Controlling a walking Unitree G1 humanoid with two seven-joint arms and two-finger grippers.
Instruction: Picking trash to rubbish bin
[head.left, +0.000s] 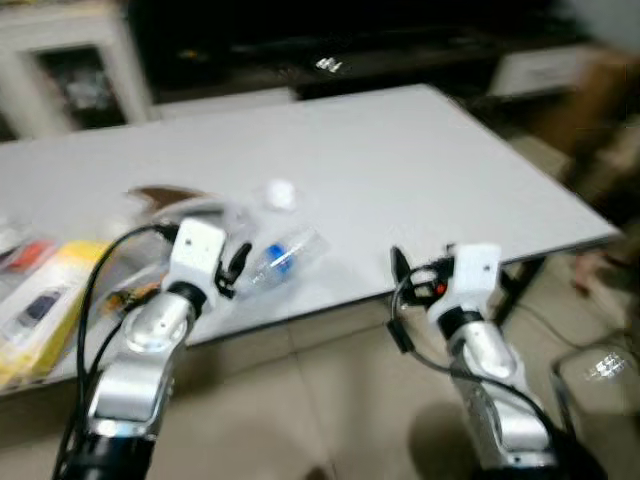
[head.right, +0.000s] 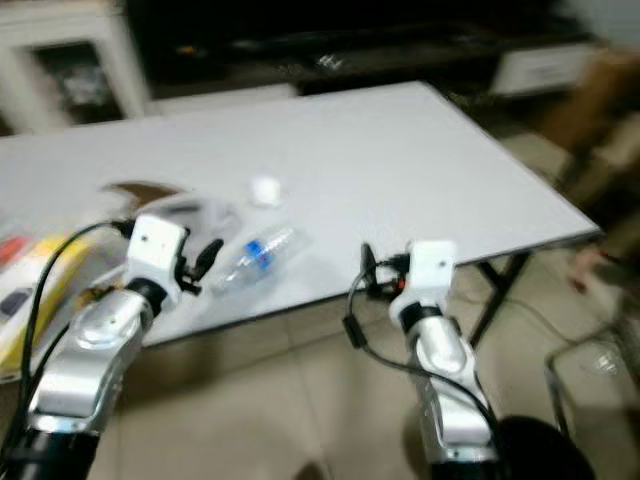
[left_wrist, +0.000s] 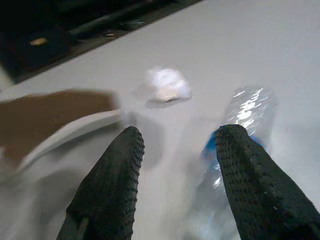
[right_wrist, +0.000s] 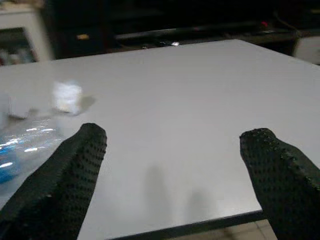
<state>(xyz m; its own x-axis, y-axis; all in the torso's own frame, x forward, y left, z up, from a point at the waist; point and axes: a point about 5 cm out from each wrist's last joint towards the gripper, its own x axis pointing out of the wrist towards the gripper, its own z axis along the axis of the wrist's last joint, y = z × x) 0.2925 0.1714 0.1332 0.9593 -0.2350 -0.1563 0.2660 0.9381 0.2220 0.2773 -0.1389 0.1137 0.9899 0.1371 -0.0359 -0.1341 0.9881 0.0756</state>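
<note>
A clear crushed plastic bottle (head.left: 285, 255) with a blue label lies near the front edge of the white table (head.left: 400, 160). A crumpled white paper ball (head.left: 279, 193) sits just behind it. My left gripper (head.left: 235, 262) hovers at the bottle's left end. It is open, and the bottle (left_wrist: 245, 112) lies beside one finger (left_wrist: 250, 180), not between the two. My right gripper (head.left: 398, 262) is at the table's front edge, right of the bottle. Its fingers (right_wrist: 75, 170) are spread wide, so it is open, and it faces the bare table ahead.
A brown and white object (head.left: 165, 200) lies left of the bottle. Yellow packets (head.left: 50, 295) sit at the table's left end. A dark cabinet (head.left: 330, 40) stands behind the table, and cardboard boxes (head.left: 600, 100) are at the right. Tiled floor (head.left: 320, 400) lies below.
</note>
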